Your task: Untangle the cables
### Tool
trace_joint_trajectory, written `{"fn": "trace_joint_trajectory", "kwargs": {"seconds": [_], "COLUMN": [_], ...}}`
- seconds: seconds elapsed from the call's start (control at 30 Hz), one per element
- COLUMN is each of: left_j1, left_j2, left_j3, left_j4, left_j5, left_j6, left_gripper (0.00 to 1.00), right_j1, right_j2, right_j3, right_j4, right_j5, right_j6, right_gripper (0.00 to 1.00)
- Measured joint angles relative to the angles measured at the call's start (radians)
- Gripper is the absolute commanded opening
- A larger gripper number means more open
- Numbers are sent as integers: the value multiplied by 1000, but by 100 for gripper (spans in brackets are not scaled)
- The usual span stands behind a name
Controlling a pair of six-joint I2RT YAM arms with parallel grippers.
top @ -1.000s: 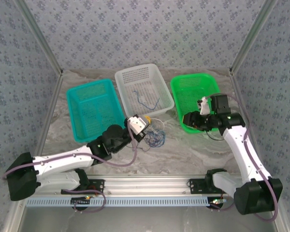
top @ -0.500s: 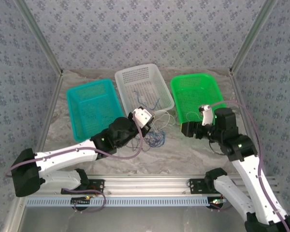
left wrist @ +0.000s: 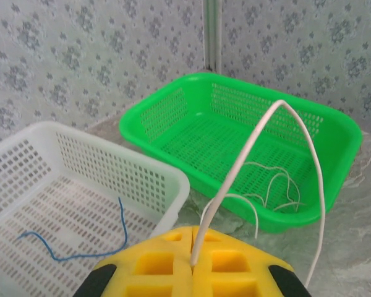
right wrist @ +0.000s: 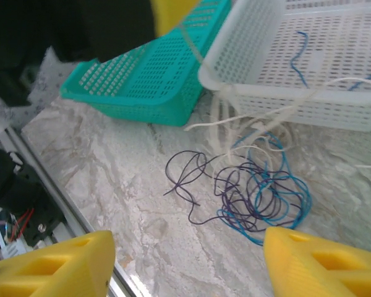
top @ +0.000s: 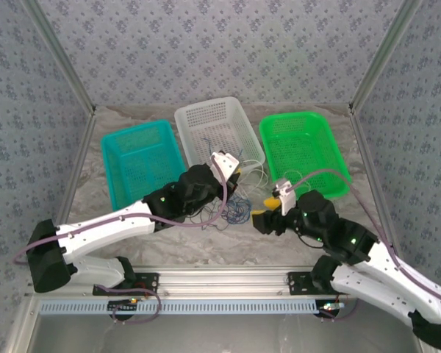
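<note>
Pinches white cable [left wrist: 247, 148] tight between left fingers [left wrist: 151, 263], raising its loop off the tangle [right wrist: 260, 198], probably to draw it free. Holds right fingers [right wrist: 55, 266] spread and empty above that blue-and-dark heap on worktop [right wrist: 142, 204] beside white basket [right wrist: 309, 105].

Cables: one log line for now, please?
left gripper shut on white cable | right gripper open near tangle | blue cable in white basket

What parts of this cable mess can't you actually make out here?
Overhead view: the cable tangle is partly covered by the left arm; strands too thin to trace.
Left wrist view: the white cable leaves by the bottom edge, end unseen.
Right wrist view: teal basket cut off at top.
</note>
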Motion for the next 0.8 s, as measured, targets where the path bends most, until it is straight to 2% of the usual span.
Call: {"fn": "trace_joint_trajectory", "kwargs": {"seconds": [0.1, 0.3, 0.47, 0.67, 0.8], "left_j1": [0, 0, 0, 0, 0], "left_j2": [1, 1, -5, -38, -61], "left_j3": [2, 4, 4, 4, 4], "left_j4": [-34, -66, -88, -80, -66], "left_j5": [4, 28, 46, 79, 103], "left_j6": [-26, -72, -101, -124, -138], "left_gripper": [0, 0, 0, 0, 0], "right_j1": [45, 51, 51, 14, -42], "right_j2": [43, 159, 219, 264, 286], "right_j3": [-11, -11, -11, -11, -11], "right_j4": [55, 153, 213, 232, 236], "right_j5": [57, 136, 146, 161, 157], "right_j6": [-10, -43, -62, -47, -7], "right_gripper": [70, 71, 66, 50, 31]}}
